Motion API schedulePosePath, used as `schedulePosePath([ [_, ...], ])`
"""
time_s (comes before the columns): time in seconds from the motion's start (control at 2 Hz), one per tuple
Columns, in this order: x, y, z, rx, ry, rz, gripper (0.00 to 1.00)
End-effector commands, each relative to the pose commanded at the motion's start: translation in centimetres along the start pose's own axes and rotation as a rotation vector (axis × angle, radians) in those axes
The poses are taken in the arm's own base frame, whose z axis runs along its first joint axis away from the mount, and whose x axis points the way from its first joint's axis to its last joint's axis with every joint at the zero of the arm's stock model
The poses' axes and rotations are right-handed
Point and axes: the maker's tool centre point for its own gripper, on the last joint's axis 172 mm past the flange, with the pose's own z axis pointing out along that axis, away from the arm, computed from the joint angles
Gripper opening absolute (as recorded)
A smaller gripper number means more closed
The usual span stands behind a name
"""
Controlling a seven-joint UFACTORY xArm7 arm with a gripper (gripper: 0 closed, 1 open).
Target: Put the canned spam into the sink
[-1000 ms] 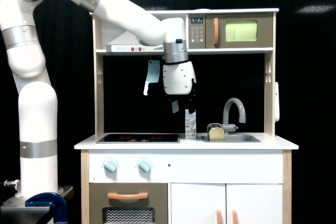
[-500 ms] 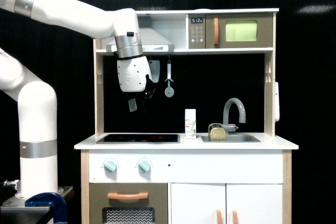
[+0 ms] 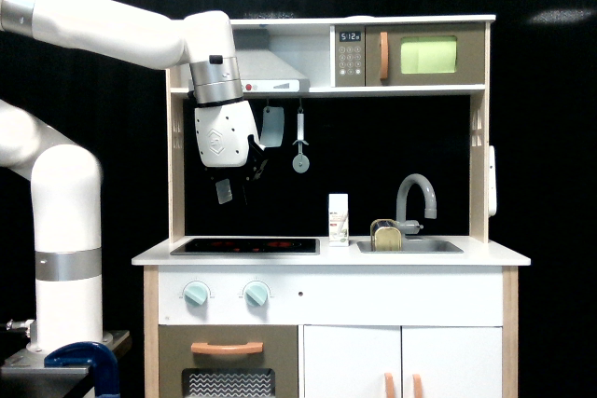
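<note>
The canned spam stands on edge inside the sink, its gold metal face turned to the camera, just to the left of the grey faucet. My gripper hangs in the air above the left half of the stovetop, far to the left of the tin and well above the counter. It is open and there is nothing between its fingers.
A slim white carton stands on the counter between the stovetop and the sink. A toy cleaver and another utensil hang from the shelf beside my wrist. The microwave sits on the upper shelf. The side wall of the kitchen is close to my left.
The arm has swung from above the white carton to the exterior view's left, over the stovetop, with the gripper empty. The tin has stayed in the sink.
</note>
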Motion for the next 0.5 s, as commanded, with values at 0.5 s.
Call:
schedulePosePath([
  [0.5,-0.41,0.3,0.0,0.0,0.0,0.0,1.0],
])
